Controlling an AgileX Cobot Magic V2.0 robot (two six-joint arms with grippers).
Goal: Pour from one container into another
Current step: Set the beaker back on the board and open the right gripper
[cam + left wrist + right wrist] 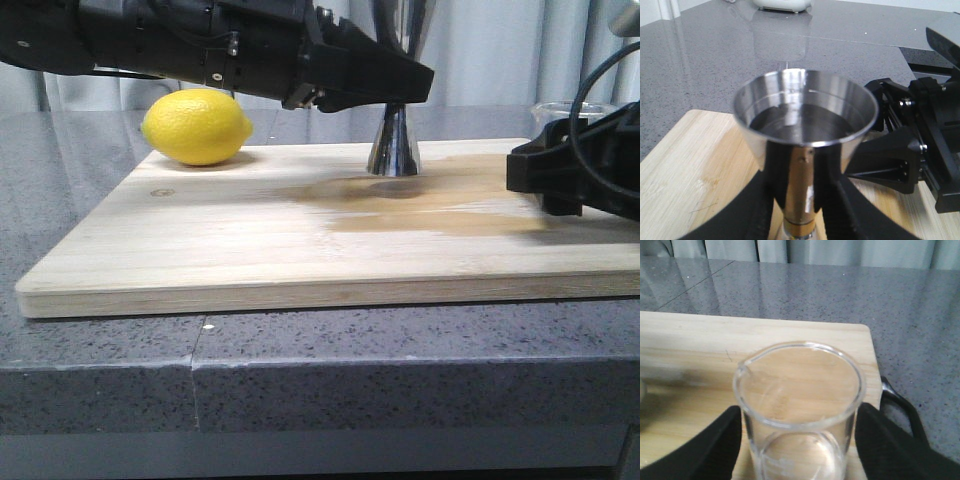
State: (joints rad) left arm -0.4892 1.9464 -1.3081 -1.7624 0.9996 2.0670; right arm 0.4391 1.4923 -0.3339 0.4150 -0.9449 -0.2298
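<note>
Front view: a steel jigger (394, 145) stands upright on a wooden cutting board (200, 240) that lies on the grey speckled bench (100, 370). The left tool (385, 85) reaches across from the left and closes on the jigger's waist, with the upper cone showing above the fingers. A lemon (196, 126) rests on the board's far left part, well apart from the jigger. At the right edge the right tool (560, 175) sits low over the board, with the rim of a clear glass beaker (570, 108) showing just behind it.

Left wrist view: the jigger (805, 112) stands between the black fingers (850, 210), which press against its gold-banded waist. Its upper cup holds clear liquid, well below the rim. The other arm's black tool (920, 145) lies just beside it over the board (685, 170).

Right wrist view: the beaker (800, 405), upright, sits between the right tool's fingers (890, 445), both of which touch its wall. Its pouring lip faces the board's (715, 340) middle. It holds a little clear liquid; faint printed marks show near the base.
</note>
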